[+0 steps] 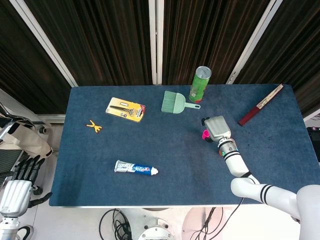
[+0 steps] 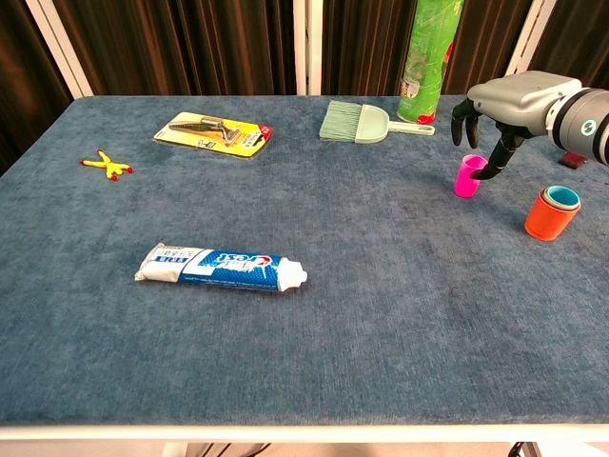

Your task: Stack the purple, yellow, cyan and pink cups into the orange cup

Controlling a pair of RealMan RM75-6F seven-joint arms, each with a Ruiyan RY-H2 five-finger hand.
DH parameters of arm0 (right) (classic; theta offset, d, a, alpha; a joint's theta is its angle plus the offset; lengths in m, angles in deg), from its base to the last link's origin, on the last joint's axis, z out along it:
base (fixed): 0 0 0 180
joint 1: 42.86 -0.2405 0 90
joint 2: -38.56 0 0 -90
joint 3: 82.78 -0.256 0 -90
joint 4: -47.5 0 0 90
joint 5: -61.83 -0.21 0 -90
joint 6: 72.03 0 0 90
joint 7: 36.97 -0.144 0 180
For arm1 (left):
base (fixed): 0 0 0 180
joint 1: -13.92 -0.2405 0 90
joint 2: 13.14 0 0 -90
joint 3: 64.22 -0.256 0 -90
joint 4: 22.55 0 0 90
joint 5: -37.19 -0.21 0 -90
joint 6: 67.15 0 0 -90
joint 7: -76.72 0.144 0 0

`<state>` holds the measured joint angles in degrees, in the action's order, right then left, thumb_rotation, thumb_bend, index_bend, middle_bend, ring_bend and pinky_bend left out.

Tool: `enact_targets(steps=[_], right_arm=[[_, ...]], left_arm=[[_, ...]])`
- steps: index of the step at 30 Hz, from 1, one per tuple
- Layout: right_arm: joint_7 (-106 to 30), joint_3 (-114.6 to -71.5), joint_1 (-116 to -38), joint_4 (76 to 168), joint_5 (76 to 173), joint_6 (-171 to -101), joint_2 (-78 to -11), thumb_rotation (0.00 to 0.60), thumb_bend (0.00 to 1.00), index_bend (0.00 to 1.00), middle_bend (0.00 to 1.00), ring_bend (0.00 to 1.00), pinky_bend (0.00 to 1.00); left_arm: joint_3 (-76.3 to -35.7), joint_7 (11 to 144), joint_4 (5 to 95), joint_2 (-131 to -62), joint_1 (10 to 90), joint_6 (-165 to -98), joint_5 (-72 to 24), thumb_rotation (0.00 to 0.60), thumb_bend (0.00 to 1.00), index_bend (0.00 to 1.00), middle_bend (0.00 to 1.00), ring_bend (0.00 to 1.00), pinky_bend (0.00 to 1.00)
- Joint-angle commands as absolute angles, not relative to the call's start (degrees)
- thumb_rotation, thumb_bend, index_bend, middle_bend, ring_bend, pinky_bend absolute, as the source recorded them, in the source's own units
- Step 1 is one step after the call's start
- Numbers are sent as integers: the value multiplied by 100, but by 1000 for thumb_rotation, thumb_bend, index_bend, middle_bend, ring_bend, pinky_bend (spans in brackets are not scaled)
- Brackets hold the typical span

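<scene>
The pink cup [image 2: 467, 177] stands upright on the blue table [image 2: 381, 314], right of centre. My right hand [image 2: 502, 103] hovers over it with fingers spread and pointing down; one fingertip [image 2: 487, 172] sits at the cup's right side, and no grip shows. The orange cup [image 2: 549, 215] stands to the right of the hand, with a cyan cup's rim [image 2: 563, 197] showing inside it. In the head view the right hand [image 1: 216, 128] covers only the right edge of the pink cup [image 1: 204, 134], and the forearm hides the orange cup. My left hand [image 1: 20, 181] hangs off the table's left edge, fingers apart, holding nothing.
A toothpaste tube [image 2: 219, 268] lies front left. At the back lie a razor pack [image 2: 214, 131], a green hand brush [image 2: 357, 122] and a tall green can [image 2: 433, 57]. A small yellow toy [image 2: 107, 165] lies far left, a red folded fan [image 1: 260, 105] far right.
</scene>
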<state>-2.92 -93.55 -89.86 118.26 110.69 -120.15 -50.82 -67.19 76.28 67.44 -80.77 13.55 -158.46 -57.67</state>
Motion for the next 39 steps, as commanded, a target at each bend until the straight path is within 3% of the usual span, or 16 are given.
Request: enact_targets(steps=[1, 16, 30, 39], right_arm=[[-234, -9315, -9005, 11786, 10973, -11992, -5111, 600, 133, 373, 423, 903, 966], [-208, -9194, -9063, 11608, 10859, -11970, -5281, 600, 191, 426, 460, 903, 966], [-275, -9184, -9055, 11503, 10971, -12126, -5403, 600, 271, 538, 536, 912, 967], [-498, -9295, -8858, 12335, 11471, -12738, -4844, 600, 278, 571, 554, 916, 967]], left_arm=[[-6718, 7636, 6741, -8082, 1354, -15850, -5771, 600, 22, 32, 0, 0, 0], [-6711, 7650, 6747, -8074, 1354, -15833, -5749, 600, 22, 32, 0, 0, 0], [-6669, 7582, 6747, -8040, 1322, -15908, -5706, 600, 23, 32, 0, 0, 0], [-6684, 7510, 6702, -8049, 1310, -15920, -5725, 600, 23, 32, 0, 0, 0]])
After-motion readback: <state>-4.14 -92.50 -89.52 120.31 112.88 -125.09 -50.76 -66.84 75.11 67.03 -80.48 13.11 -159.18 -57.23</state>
